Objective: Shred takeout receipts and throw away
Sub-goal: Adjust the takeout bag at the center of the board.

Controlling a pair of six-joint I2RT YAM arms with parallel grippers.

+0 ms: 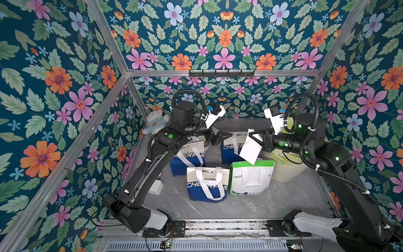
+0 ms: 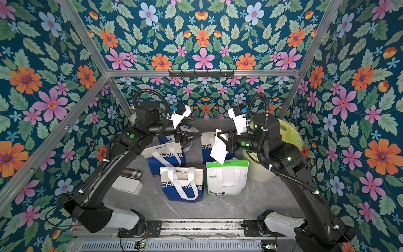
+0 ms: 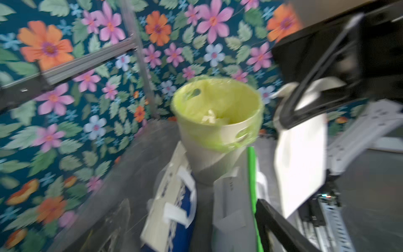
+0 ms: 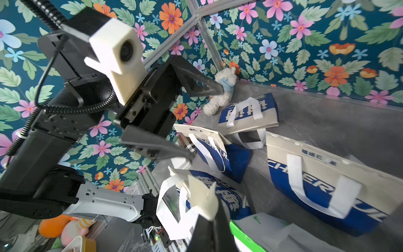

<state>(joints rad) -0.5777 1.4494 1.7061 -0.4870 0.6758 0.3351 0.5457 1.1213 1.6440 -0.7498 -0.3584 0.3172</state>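
Observation:
A white takeout receipt hangs in the air above the bags, pinched at its upper end by my right gripper, which is shut on it. The right wrist view shows the shut right gripper with the receipt's creased top poking out. My left gripper stands open a short way left of the receipt, nothing between its fingers. From the right wrist that left gripper shows both fingers spread wide. The blurred left wrist view has the receipt beside the left gripper.
A bin with a yellow-green liner stands under the right arm; pale scraps lie inside. Several blue-and-white bags and a green-and-white bag stand mid-table. A plush toy sits back left, a white box under the left arm.

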